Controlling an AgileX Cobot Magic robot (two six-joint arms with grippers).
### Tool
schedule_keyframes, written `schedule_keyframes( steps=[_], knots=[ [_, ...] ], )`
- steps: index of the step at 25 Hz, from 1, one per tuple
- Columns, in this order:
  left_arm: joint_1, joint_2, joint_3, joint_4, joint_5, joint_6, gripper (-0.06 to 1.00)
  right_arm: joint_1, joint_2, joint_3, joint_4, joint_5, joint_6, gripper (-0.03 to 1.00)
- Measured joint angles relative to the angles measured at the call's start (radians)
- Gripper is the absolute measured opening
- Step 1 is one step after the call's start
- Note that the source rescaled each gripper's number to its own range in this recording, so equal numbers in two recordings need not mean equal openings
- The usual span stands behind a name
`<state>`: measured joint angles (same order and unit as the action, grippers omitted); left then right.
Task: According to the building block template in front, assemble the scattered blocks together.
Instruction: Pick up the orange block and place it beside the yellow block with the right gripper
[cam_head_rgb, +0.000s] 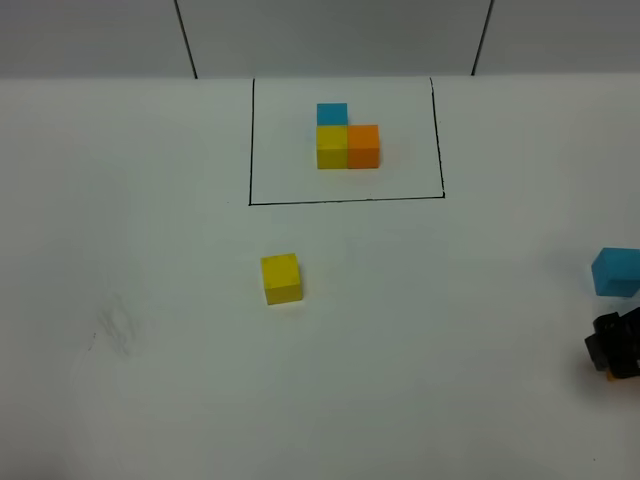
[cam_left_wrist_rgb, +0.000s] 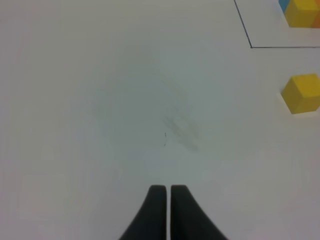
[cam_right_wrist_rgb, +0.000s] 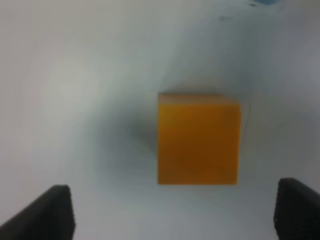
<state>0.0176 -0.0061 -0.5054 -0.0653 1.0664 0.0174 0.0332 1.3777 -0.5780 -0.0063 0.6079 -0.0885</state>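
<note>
The black-framed template (cam_head_rgb: 345, 140) of blue, yellow and orange cubes sat at the far middle of the white table (cam_head_rgb: 450, 330). A small loose yellow cube (cam_head_rgb: 281, 278) lay in front of the frame, and a light blue cube (cam_head_rgb: 615, 272) lay at the right edge. The right pincer (cam_right_wrist_rgb: 177, 202) gaped wide, with a small orange cube (cam_right_wrist_rgb: 198, 141) ahead of the gap, untouched. The left pincer (cam_left_wrist_rgb: 167, 192) was closed and empty.
</note>
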Motion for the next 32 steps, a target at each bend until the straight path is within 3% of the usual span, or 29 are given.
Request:
schedule_keyframes(
  steps=[6,23,32],
  knots=[
    [0.000,0.000,0.000,0.000,0.000,0.000,0.00,0.000,0.061,0.000,-0.020,-0.072,0.008,0.81],
    [0.000,0.000,0.000,0.000,0.000,0.000,0.00,0.000,0.167,-0.002,-0.120,-0.104,0.094,0.81],
    [0.000,0.000,0.000,0.000,0.000,0.000,0.00,0.000,0.215,-0.002,-0.127,-0.173,0.098,0.76]
  ],
)
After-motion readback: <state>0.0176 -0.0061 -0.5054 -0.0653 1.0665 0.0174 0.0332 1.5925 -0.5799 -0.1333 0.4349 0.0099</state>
